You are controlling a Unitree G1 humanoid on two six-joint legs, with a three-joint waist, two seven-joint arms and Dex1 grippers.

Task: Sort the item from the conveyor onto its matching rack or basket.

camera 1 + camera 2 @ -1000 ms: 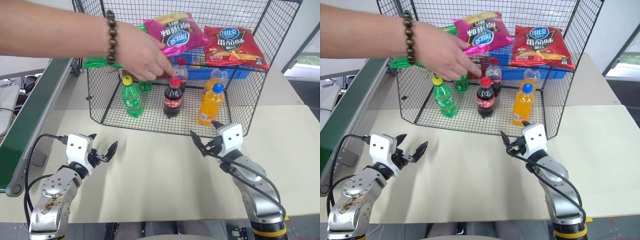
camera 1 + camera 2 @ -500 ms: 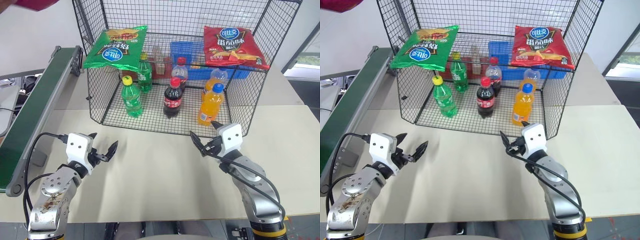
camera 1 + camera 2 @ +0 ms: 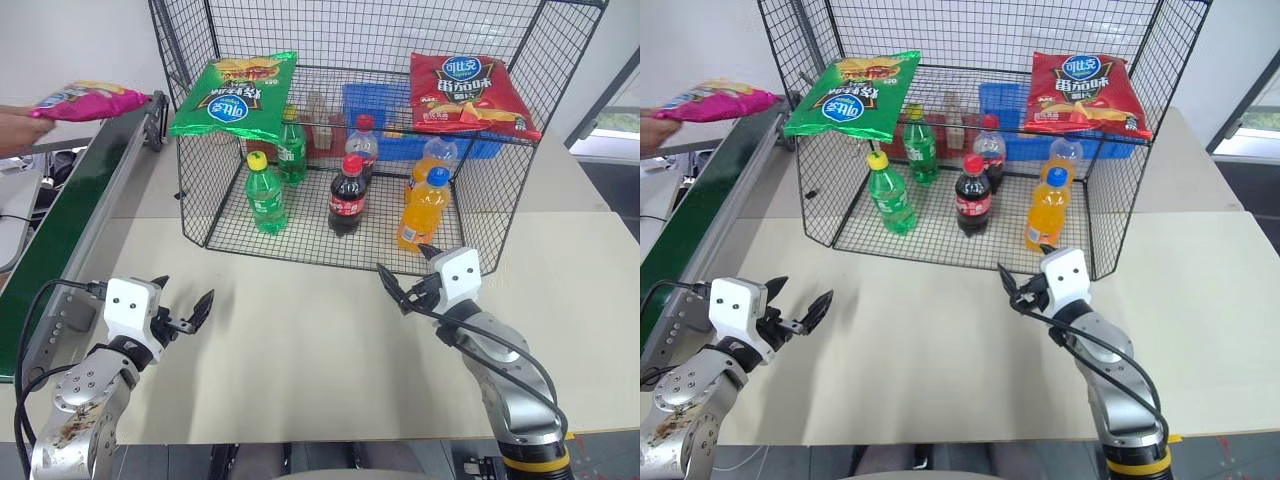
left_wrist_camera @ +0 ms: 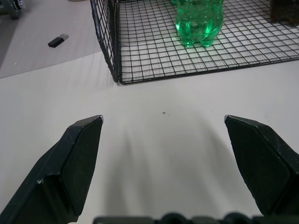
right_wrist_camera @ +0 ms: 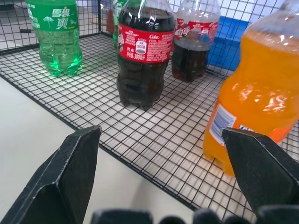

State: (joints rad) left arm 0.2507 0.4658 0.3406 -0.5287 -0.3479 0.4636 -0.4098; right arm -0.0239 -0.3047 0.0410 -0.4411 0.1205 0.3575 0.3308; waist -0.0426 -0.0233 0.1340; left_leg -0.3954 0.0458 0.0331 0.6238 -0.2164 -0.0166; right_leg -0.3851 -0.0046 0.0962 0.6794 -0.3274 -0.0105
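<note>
Chips are coming: a person's hand [image 3: 12, 128] is holding the pink chip bag [image 3: 88, 100] just above the far end of the conveyor [image 3: 60, 230], probably to set it down for sorting. It is looking shiny and flat. Above the table, the left gripper [image 3: 181, 312] and right gripper [image 3: 405, 286] are waiting wide open, holding nothing.

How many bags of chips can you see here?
3. A green chip bag lies on the wire rack's front left top edge, a red chip bag on its right, and a pink chip bag is held by a person's hand above the conveyor.
</note>
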